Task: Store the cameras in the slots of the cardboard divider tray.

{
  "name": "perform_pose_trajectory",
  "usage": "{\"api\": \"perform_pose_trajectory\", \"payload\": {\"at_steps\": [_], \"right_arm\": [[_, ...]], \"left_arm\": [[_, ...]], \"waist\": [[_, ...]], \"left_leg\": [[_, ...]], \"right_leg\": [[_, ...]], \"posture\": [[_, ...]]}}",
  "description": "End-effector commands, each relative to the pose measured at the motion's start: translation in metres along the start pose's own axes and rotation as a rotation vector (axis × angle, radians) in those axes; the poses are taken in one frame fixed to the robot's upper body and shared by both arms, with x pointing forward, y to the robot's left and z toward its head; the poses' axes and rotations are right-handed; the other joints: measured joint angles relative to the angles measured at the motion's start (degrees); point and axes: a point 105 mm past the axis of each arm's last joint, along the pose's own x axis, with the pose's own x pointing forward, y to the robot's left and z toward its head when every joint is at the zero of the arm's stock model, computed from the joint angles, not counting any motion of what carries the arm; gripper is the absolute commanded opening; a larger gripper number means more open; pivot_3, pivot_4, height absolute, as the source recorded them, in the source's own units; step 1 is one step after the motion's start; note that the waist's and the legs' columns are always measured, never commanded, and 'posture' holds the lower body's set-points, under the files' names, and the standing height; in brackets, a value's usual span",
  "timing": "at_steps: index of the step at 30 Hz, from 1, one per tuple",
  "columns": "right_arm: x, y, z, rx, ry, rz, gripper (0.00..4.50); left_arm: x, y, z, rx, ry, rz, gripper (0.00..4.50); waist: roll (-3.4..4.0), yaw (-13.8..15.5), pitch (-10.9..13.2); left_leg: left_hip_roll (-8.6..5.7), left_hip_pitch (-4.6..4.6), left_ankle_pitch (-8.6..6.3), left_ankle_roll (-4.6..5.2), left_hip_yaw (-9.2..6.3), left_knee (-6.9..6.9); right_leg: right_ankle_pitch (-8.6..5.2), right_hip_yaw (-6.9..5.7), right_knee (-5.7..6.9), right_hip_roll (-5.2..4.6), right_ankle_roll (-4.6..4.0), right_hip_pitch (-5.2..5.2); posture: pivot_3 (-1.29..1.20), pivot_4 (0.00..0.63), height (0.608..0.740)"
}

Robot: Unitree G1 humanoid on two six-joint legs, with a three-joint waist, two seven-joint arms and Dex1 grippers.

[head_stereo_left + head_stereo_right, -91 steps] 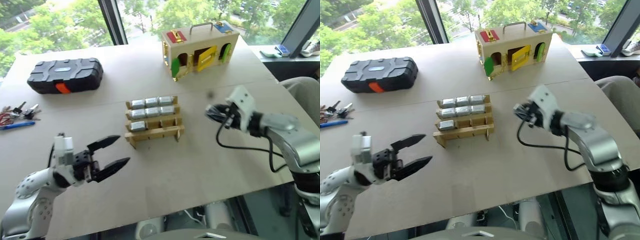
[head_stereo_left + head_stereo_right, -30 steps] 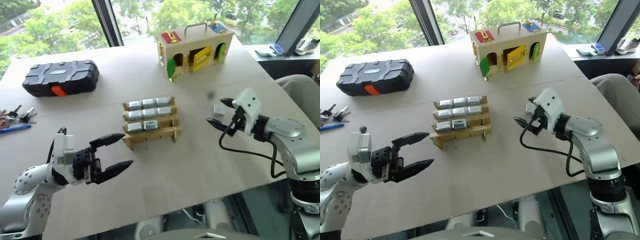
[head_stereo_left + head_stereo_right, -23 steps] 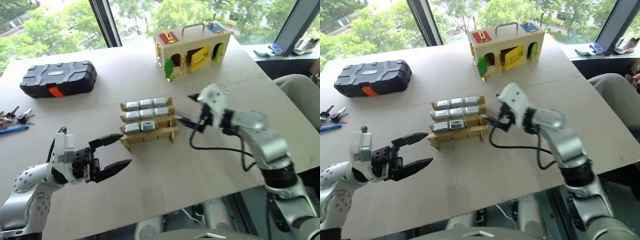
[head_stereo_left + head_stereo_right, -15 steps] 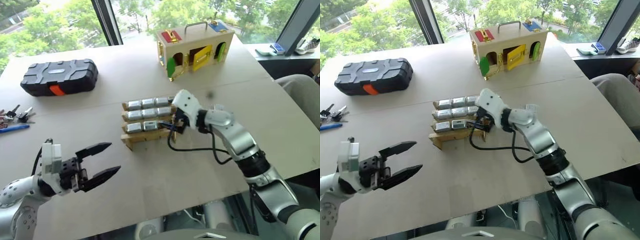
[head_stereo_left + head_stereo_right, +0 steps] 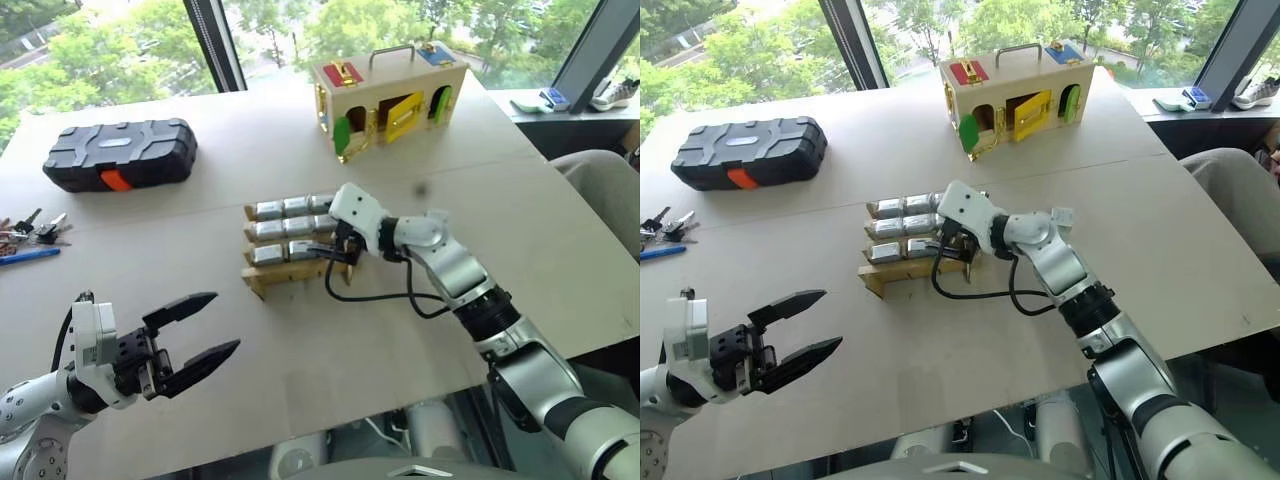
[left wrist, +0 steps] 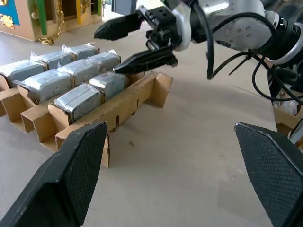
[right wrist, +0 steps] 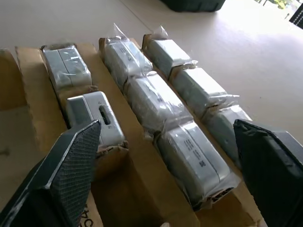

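Bench (image 5: 400, 340): tan board top, a seam running across it behind the tray; near edge in view, floor below it.
Wooden box (image 5: 392, 96) at the far side, coloured doors, metal handle; what's inside is too dark to read.
Black case (image 5: 120, 152) far left, orange latch facing us.
Tray (image 5: 297, 272) mid-bench, stepped cardboard grid, three slots across. Back and middle rows each hold three cameras (image 7: 189, 158), most in clear wrap. Front row holds two; its right-end slot is behind the right claw in the head views, and the wrist view cuts it off, so can't tell its content.
Right claw (image 6: 132, 45) sits over the tray's right end, fingers spread wide, nothing between them. Can't tell if the lower finger touches the cardboard.
Left claw (image 5: 200, 335) is well apart from the tray, near the bench's front-left, spread wide, empty, pointing toward the tray.
Keys (image 5: 32, 232) and a blue pen (image 5: 28, 255) at the left edge, partly cropped.
Small white item beside the right forearm, too small to identify.
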Motion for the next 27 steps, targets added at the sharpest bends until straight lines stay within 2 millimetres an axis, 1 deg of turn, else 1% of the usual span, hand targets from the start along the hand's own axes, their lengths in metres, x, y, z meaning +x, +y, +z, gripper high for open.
{"api": "perform_pose_trajectory", "payload": {"at_steps": [1, 4, 6, 7, 9, 11, 14, 16, 17, 19, 22, 27], "right_arm": [[-0.008, -0.011, 0.026, -0.036, -0.096, -0.040, 4.44], [-0.036, -0.017, 0.039, 0.001, -0.165, -0.077, 4.44], [-0.065, -0.021, 0.037, 0.042, -0.157, -0.110, 4.44], [-0.081, -0.024, 0.031, 0.074, -0.133, -0.147, 4.44], [-0.107, -0.029, 0.017, 0.103, -0.069, -0.226, 4.44], [-0.127, -0.037, 0.003, 0.143, -0.008, -0.330, 4.44], [-0.153, -0.044, -0.030, 0.193, 0.115, -0.443, 4.44], [-0.161, -0.051, -0.047, 0.227, 0.166, -0.506, 4.44], [-0.164, -0.055, -0.052, 0.238, 0.184, -0.534, 4.44], [-0.168, -0.066, -0.062, 0.317, 0.191, -0.620, 4.44], [-0.164, -0.073, -0.068, 0.422, 0.174, -0.694, 4.44], [-0.152, -0.073, -0.071, 0.494, 0.165, -0.758, 4.44]], "left_arm": [[0.004, -0.002, 0.010, 0.036, -0.025, -0.021, 4.50], [0.010, -0.001, 0.012, 0.041, -0.034, -0.045, 4.50], [0.015, 0.001, 0.014, 0.042, -0.043, -0.059, 4.50], [0.017, 0.001, 0.014, 0.041, -0.047, -0.069, 4.50], [0.021, 0.001, 0.014, 0.040, -0.051, -0.086, 4.50], [0.024, 0.001, 0.014, 0.040, -0.054, -0.099, 4.50], [0.031, 0.000, 0.012, 0.040, -0.058, -0.136, 4.50], [0.035, 0.000, 0.013, 0.038, -0.064, -0.150, 4.50], [0.036, 0.000, 0.013, 0.037, -0.066, -0.154, 4.50], [0.038, 0.001, 0.014, 0.038, -0.067, -0.159, 4.50], [0.038, 0.004, 0.014, 0.039, -0.066, -0.162, 4.50], [0.039, 0.003, 0.012, 0.033, -0.062, -0.169, 4.50]], "waist": [[0.00, 0.0, 0.0], [0.01, 0.5, 0.0], [-0.02, 0.7, 0.0], [-0.02, 0.8, 0.0], [-0.05, 1.3, 0.0], [-0.05, 1.4, 0.0], [-0.03, 1.0, 0.0], [-0.03, 0.9, 0.0], [-0.03, 0.8, 0.0], [-0.04, 0.4, 0.0], [-0.03, 0.1, 0.0], [-0.02, 0.1, 0.0]], "left_leg": [[0.00, -0.01, 0.00, 0.00, -0.01, 0.00], [-0.01, -0.05, 0.01, -0.01, 0.00, 0.00], [-0.01, -0.09, 0.01, -0.01, -0.04, 0.00], [-0.02, -0.07, 0.00, -0.01, 0.02, 0.01], [-0.08, -0.10, 0.00, 0.00, 0.03, 0.01], [-0.09, -0.08, -0.01, 0.00, 0.12, 0.01], [-0.09, -0.01, -0.01, 0.00, 0.20, 0.01], [-0.07, 0.04, -0.01, -0.01, 0.14, 0.01], [-0.05, 0.06, 0.00, -0.01, 0.12, 0.01], [-0.04, 0.08, 0.00, -0.01, 0.04, 0.01], [-0.03, 0.09, 0.01, -0.01, -0.09, 0.01], [0.00, 0.00, 0.01, -0.01, -0.10, -0.03]], "right_leg": [[0.01, 0.00, 0.00, 0.00, -0.02, 0.00], [0.06, 0.01, -0.01, -0.04, -0.10, 0.00], [0.11, 0.00, -0.06, -0.14, -0.18, 0.02], [0.11, 0.04, -0.07, -0.15, -0.18, 0.02], [0.10, 0.04, -0.12, -0.22, -0.16, 0.03], [0.00, 0.07, -0.17, -0.24, -0.01, 0.05], [-0.02, 0.09, -0.14, -0.15, 0.04, 0.03], [-0.02, 0.05, -0.05, -0.06, 0.03, 0.03], [-0.01, 0.05, -0.03, -0.01, 0.02, 0.03], [0.04, 0.06, 0.00, 0.08, -0.06, 0.03], [0.08, 0.09, 0.00, 0.22, -0.12, 0.02], [0.08, 0.10, 0.00, 0.27, -0.12, -0.05]], "posture": [[0.00, 0.150, 0.740], [0.00, 0.150, 0.740], [0.00, 0.150, 0.740], [0.00, 0.150, 0.740], [0.00, 0.150, 0.740], [0.00, 0.150, 0.740], [0.00, 0.150, 0.740], [0.00, 0.150, 0.740], [0.00, 0.150, 0.740], [0.00, 0.150, 0.740], [0.00, 0.150, 0.740], [0.00, 0.150, 0.740]]}}
